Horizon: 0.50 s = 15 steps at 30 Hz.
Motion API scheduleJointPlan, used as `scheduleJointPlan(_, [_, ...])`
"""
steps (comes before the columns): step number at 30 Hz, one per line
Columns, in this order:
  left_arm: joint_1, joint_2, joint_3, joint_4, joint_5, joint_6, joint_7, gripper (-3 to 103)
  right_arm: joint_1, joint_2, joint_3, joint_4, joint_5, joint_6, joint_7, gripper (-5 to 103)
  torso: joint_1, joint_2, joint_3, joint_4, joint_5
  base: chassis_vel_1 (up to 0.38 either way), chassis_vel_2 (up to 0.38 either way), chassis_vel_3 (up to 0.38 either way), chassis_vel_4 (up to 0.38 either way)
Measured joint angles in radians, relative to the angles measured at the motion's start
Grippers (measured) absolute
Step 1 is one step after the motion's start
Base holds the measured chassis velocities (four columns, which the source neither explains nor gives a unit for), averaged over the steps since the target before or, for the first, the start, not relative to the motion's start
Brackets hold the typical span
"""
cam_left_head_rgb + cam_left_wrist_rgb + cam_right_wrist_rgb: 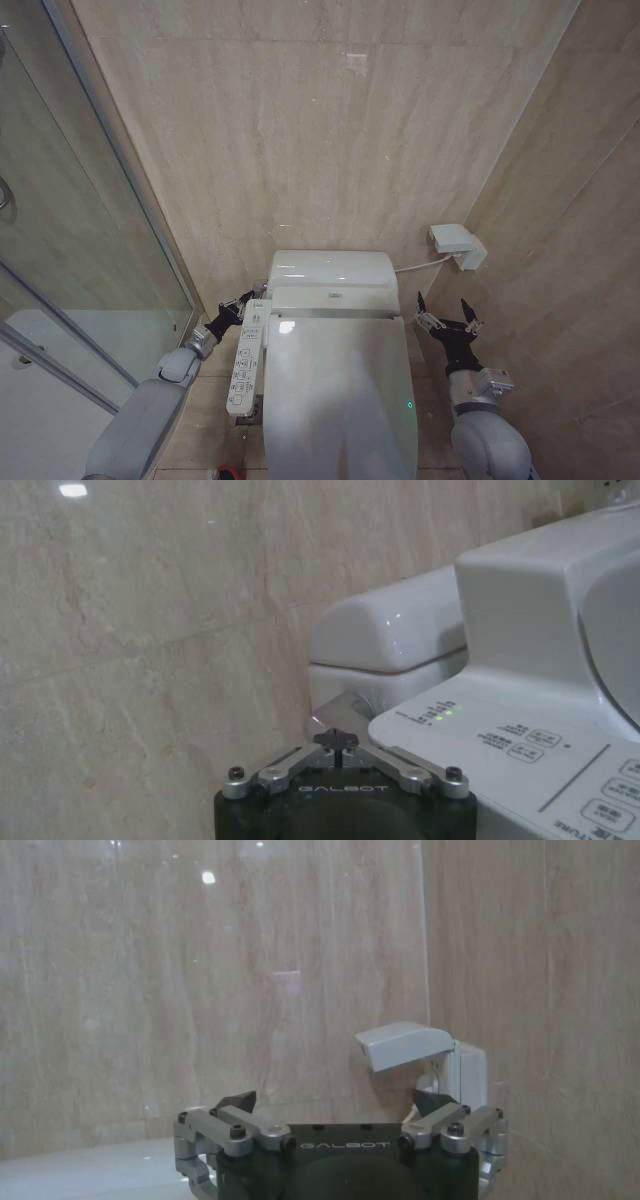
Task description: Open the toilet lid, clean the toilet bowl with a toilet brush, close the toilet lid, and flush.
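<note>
The toilet lid (340,390) lies shut over the bowl, so the flush seems to be the step in hand. The left gripper (243,301), jaws pinched together on nothing, sits at the far end of the control panel (246,362), squeezed between tank (332,268) and shower glass (70,260). The right gripper (447,313) hovers wide open and empty beside the toilet below the wall socket (457,244), with little room to the wall.

The large glossy white plastic oval toilet lid (340,395) is seen lying shut, with the long white button panel (246,358) set along its left and the white wall socket cover (457,244) behind, to the right.
</note>
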Motion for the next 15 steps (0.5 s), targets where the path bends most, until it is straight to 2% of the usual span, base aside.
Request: scheduleJointPlan(15, [0.021,-0.018,-0.012,0.000,0.014,0.006,-0.004,0,0.000,0.000,0.000,0.000,0.000,0.000,0.000,100,0.000,0.000,0.000,-0.0002,-0.0003,0.000,0.000,0.000,0.000])
